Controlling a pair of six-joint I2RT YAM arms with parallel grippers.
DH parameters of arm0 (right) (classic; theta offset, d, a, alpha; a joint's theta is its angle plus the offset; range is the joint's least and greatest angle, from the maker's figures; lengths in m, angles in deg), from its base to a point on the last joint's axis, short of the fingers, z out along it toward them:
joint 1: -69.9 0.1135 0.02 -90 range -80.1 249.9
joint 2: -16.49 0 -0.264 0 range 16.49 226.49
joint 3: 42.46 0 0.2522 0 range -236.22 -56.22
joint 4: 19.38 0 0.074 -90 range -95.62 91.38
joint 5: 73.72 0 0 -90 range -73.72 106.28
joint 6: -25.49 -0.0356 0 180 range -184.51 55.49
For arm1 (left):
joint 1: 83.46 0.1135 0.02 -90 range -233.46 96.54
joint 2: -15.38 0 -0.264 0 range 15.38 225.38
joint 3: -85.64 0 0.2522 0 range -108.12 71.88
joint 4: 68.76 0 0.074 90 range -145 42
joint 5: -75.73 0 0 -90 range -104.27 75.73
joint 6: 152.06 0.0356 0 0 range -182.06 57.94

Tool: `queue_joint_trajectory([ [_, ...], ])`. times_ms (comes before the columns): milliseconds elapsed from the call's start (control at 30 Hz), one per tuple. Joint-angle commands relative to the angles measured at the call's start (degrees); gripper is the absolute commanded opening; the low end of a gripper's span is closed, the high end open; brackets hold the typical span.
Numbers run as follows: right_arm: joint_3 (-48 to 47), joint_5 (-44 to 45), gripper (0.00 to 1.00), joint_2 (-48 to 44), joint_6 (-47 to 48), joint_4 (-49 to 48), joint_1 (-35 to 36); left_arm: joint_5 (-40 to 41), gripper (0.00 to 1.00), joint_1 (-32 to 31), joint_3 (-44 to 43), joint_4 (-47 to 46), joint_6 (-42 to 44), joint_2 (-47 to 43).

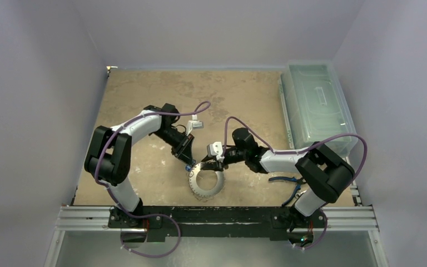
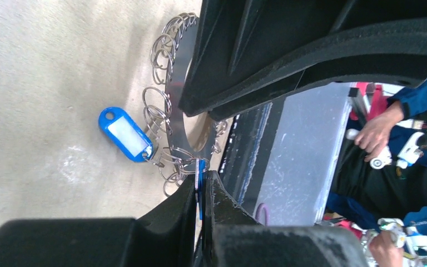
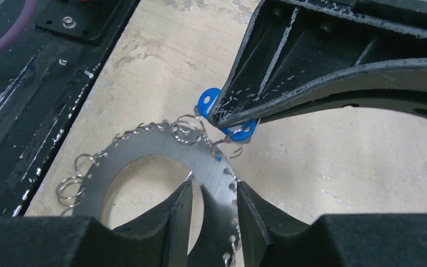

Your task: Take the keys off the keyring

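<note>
Left gripper (image 2: 200,186) is clenched on one blue key (image 3: 243,131) at the far-left rim of the keyring (image 3: 144,147). My right gripper (image 3: 214,192) straddles the ring's flat band just beside it on the far side, with a finger at each edge, and is still part open, not yet grasping it. The keyring lies near the middle of the table (image 3: 339,167), between my two arms and toward the near edge.

I judge the ring stiff, thin and smooth enough to slide in my pads, so holding across the band is the sound grip. The keys (image 2: 125,133) hang on small springy wire loops — light, fiddly, apt to snag on one another — and the plastic head is the best place to pinch.

The table is tan and a little scuffed, which should give fair friction. Room is tight between my wrists. A clear box (image 1: 317,105) stands far right and pliers (image 1: 289,186) lie near right, both well apart from the work.
</note>
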Motion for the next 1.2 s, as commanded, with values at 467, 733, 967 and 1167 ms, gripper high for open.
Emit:
queue_joint_trajectory([
  [467, 1.27, -5.97, 0.38, -3.26, -4.65, -4.82, -7.17, 14.49, 0.00, -5.25, -13.71, 6.99, 9.56, 0.43],
  [733, 2.03, -7.04, 0.38, -4.10, -5.63, -6.05, -8.12, 18.45, 0.00, -7.73, -16.37, 8.75, 14.72, -1.13],
  [967, 2.94, -9.26, 0.39, -7.00, -7.47, -4.56, -10.96, 25.72, 0.00, -11.13, -17.93, 7.74, 22.45, -4.65],
  [1167, 3.02, -10.50, 0.39, -7.91, -8.02, -2.99, -13.21, 38.93, 0.00, -18.53, -18.10, 8.00, 32.40, -6.69],
])
